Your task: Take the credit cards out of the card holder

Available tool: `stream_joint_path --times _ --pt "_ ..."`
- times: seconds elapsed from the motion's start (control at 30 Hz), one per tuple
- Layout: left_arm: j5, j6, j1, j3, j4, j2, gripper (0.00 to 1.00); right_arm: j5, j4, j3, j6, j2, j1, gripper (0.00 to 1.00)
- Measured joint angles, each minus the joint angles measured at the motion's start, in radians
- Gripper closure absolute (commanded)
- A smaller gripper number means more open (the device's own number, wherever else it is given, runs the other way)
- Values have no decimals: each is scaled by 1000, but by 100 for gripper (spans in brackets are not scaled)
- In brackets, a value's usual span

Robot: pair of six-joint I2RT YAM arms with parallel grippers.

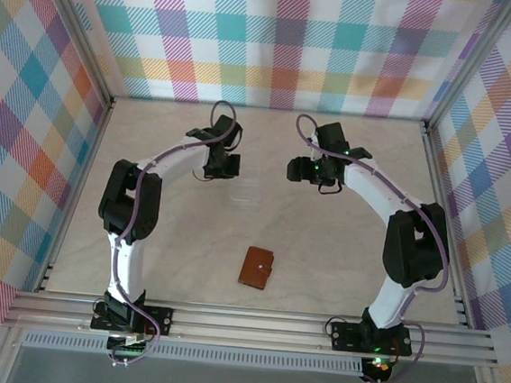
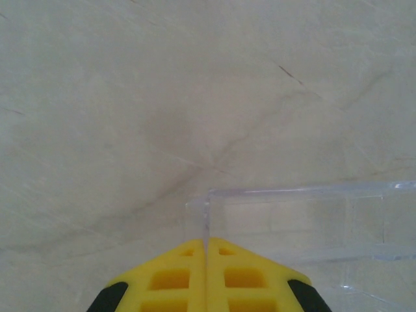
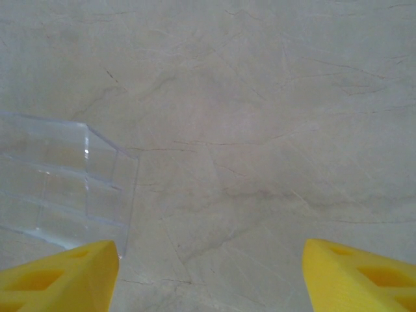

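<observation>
Closest to the lens, the left gripper (image 2: 207, 242) has its yellow fingertips pressed together right at the corner of a clear plastic sleeve (image 2: 305, 221); whether that corner is nipped between them cannot be told. The wallet (image 1: 256, 268) lies well apart from it, flat and closed on the table (image 1: 349, 255), near the front edge and between the two arm bases. Both arms rise from their bases, bend at the elbow and curve inward toward the table's middle, wrists facing each other across the sleeve. The right gripper (image 3: 209, 246) hangs with its fingers wide apart over bare tabletop, the sleeve just beside one finger. The table is pale and marble-veined; pastel plaid walls (image 1: 278, 49) enclose it, with a metal rail (image 1: 251, 329) along the front. The wallet is small, brown and slightly askew, with a darker strip along one edge.
</observation>
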Motion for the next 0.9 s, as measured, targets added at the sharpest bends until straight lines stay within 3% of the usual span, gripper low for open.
stream_joint_path --times 0.1,0.33,0.63,0.9 --pt "-18 -23 -34 0 -4 0 93 1 -6 0 -6 -3 0 24" --pt "-39 -60 -51 -1 -28 -1 70 -3 -44 0 -21 -26 0 24" --pt "-28 -61 -52 -29 -75 -110 67 -101 -88 -84 30 -148 2 31" --pt "163 -100 -54 -286 40 -364 65 -223 -131 -247 188 -238 77 33"
